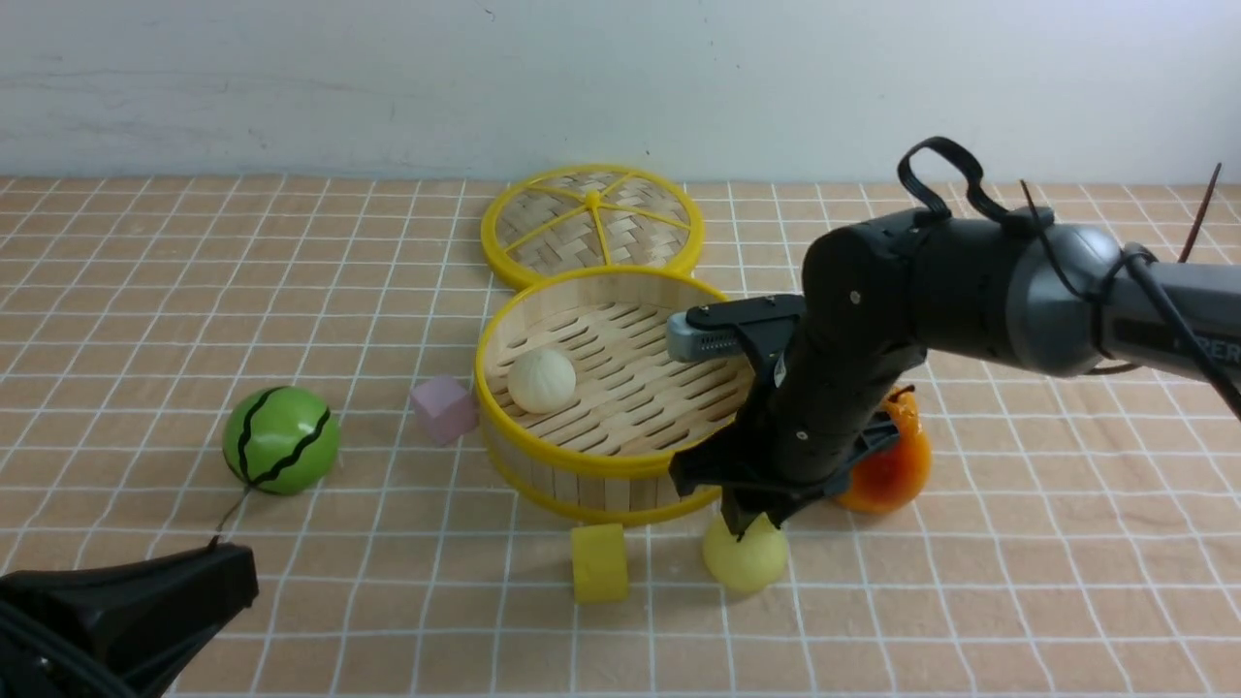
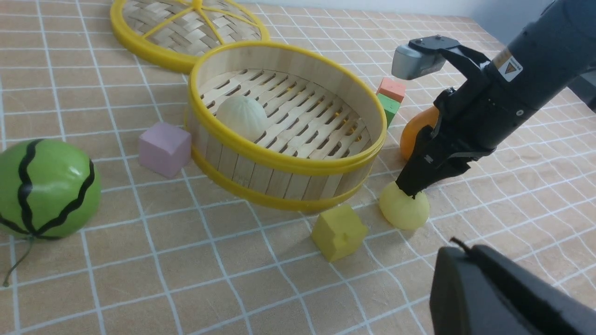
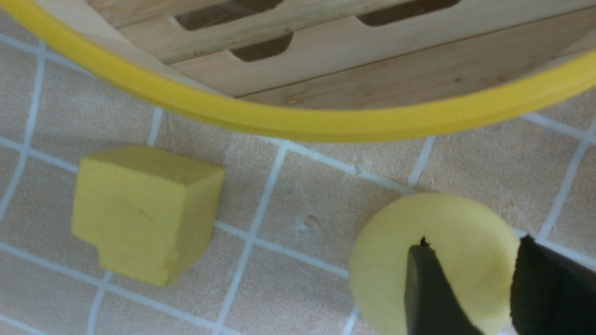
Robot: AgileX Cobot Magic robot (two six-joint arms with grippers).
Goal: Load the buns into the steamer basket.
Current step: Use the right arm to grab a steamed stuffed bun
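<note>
Bright, even light from above; shadows soft & short. Glare spots on green striped melon (image 1: 281, 441) & orange pear (image 1: 884, 477). Right wrist cam v. close: right gripper (image 3: 472, 251) blurred. Left gripper (image 2: 461, 260) out of focus in left wrist cam.

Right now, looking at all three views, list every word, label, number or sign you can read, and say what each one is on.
"PER": pale letters on the right arm, cut off by the frame edge in the front view.
Warning sticker, a yellow triangle sign on that same arm in the left wrist view: any print on it is too small to read.
Nothing else carries writing.
</note>
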